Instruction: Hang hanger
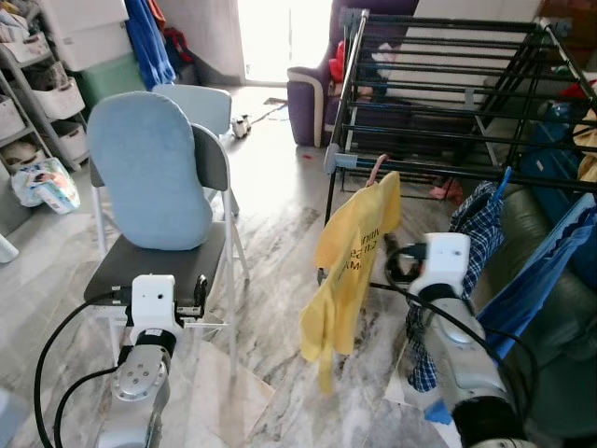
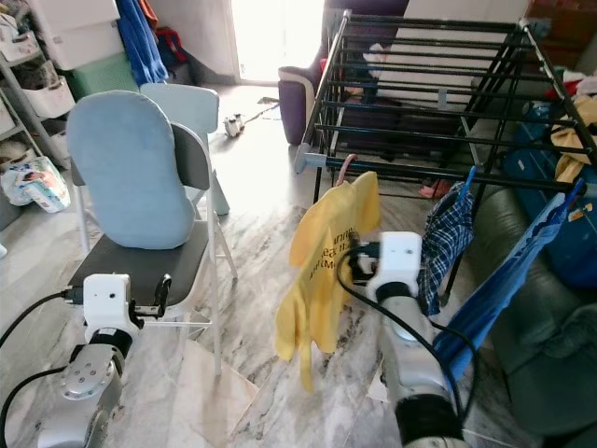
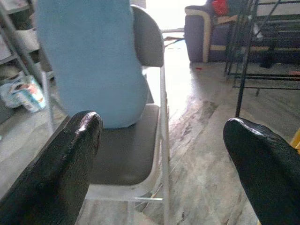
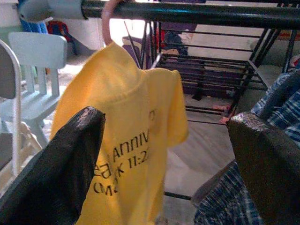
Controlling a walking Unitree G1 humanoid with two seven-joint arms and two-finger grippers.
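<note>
Nearest the camera, at lower left of the left eye view, the left gripper (image 1: 193, 297) was held low in front of the grey folding chair (image 1: 159, 263), its two black fingers (image 3: 56, 168) spread wide and holding nothing, pointing at the seat and the pale blue cushion (image 1: 149, 170) propped against the backrest. At lower right of centre the right gripper (image 4: 164, 154) sat on the near side of the yellow T-shirt (image 1: 350, 266), to its right, fingers likewise parted and empty; in the right wrist view the shirt filled only the left part of the gap between them without touching either. The pink hanger (image 1: 376, 170) carrying that shirt was hooked over the near rail of the black drying rack (image 1: 448, 103), at frame centre, shirt hanging straight down. Judgement: the right arm was far the nearer; the hanger lay ahead of and above its fingertips, its long axis apparently running roughly across the rail, though the shirt covered it. Only the hook's curve showed; shoulders and bar were hidden. A checked garment (image 1: 476, 229) and a blue one (image 1: 546, 271) hung just right of the wrist. Beyond stood shelving (image 1: 42, 93) at upper left and a purple armchair (image 1: 312, 89) by the bright doorway.
</note>
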